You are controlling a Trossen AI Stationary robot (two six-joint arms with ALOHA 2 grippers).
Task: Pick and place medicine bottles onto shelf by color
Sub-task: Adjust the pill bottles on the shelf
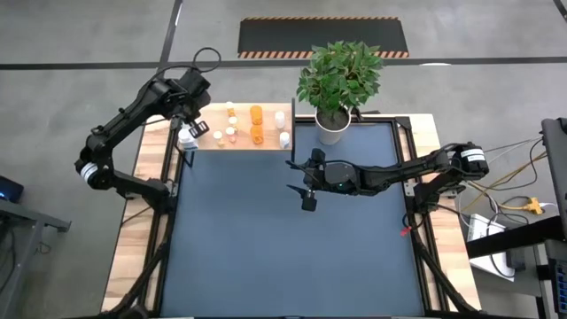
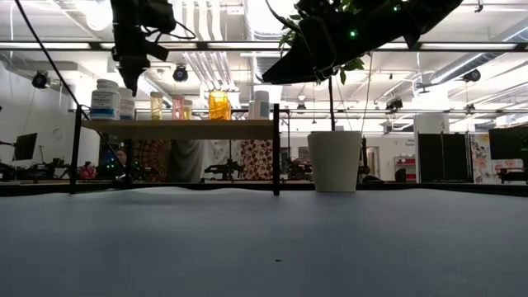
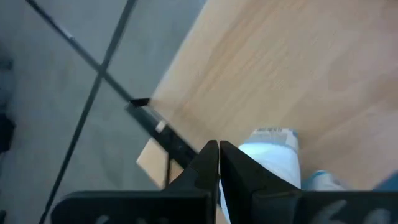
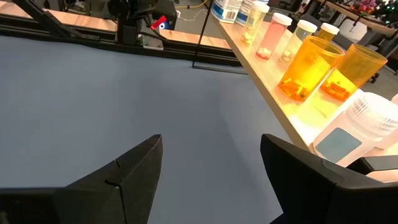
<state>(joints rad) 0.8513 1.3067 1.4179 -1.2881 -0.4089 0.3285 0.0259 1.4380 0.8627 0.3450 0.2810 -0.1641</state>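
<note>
Right gripper (image 1: 307,197) hangs over the middle of the dark blue table (image 1: 283,266), fingers spread wide, nothing between them, just short of the shelf (image 1: 213,144). Shelf is a light wood board on thin black legs, sitting at the table's far left corner, its long side running along the table's far edge. All visible bottles stand on it, upright, caps up, in about two loose rows along that long side. From the right gripper's side: a white ribbed-cap bottle (image 4: 348,134) nearest, then two wide clear-orange bottles (image 4: 309,65), side by side, a few small things inside each, then smaller pale-capped bottles, one pinkish (image 4: 272,35), one yellowish (image 4: 253,20), and at the far end white bottles with blue labels (image 4: 226,9). Seen from above, the orange pair (image 1: 256,124) is mid-shelf, two white bottles (image 1: 283,128) toward the plant end, small pale ones (image 1: 229,124) toward the left arm's end. Left gripper (image 1: 187,135) is over the shelf's left end, fingers (image 3: 208,163) pressed together, gripping nothing; a white bottle with a blue label (image 3: 273,165) stands just beside the tips, whether touching can't tell. Potted plant (image 1: 337,84) in a white pot sits by the shelf's right end at the table's far edge.
</note>
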